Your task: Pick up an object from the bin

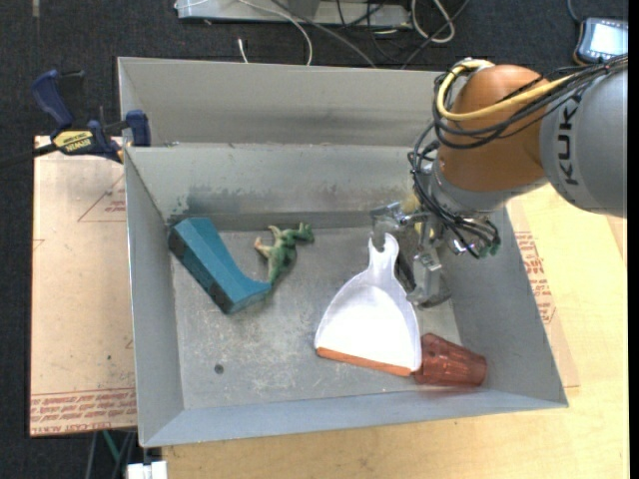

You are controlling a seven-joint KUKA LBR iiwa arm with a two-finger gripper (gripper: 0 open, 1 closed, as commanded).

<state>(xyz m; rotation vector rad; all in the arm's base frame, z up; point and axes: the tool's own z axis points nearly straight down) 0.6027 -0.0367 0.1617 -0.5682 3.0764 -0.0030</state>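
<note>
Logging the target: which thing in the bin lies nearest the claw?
The white dustpan with orange edge: its handle is right beside the claw; red cup, green dinosaur and teal block lie farther.

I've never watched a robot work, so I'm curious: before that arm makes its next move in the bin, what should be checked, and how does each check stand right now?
1. Pincer down inside the grey metal bin, at its right side: ok.
2. A target within reach: the upright handle of the white plastic dustpan with an orange edge is right beside the pincer: ok.
3. Dustpan actually gripped: cannot tell.
4. Dustpan free of neighbours: the red plastic cup lies on its side against the orange edge and might get dragged along: not ok.
5. Teal angled block and green toy dinosaur out of the way at the left: ok.
</note>
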